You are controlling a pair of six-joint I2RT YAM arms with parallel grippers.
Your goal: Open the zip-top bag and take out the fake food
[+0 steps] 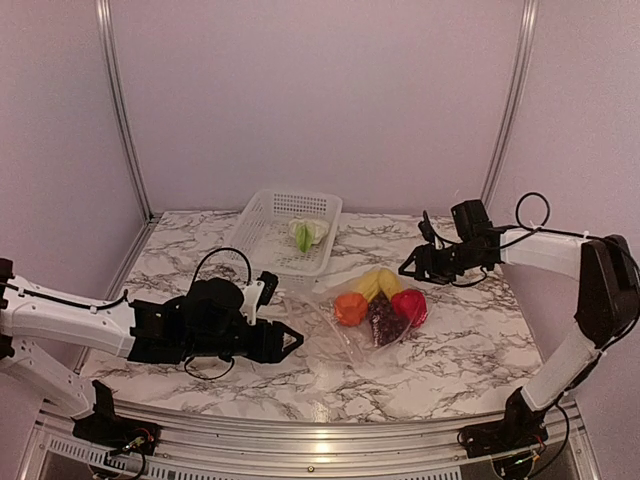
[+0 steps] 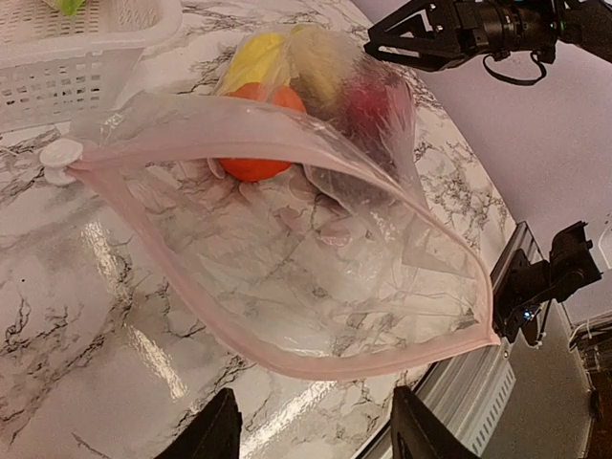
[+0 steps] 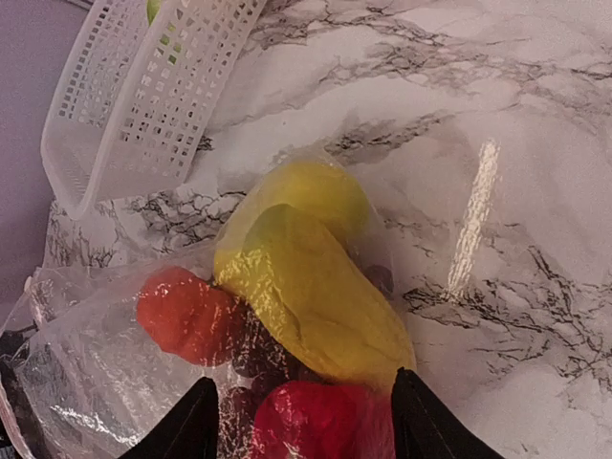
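The zip-top bag lies mid-worktop, mouth gaping, fake food inside; left gripper and right gripper both stand released, empty.

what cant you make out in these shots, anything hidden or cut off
The cabbage: left wrist view, cut off by the top edge; only a green sliver in the white basket shows.
The grapes: right wrist view, mostly hidden under the yellow pieces and the crinkled zip-top bag.
The right gripper: right wrist view, all but the fingertips cut off by the bottom edge, so contact with the bag cannot be told; too small in the top view.
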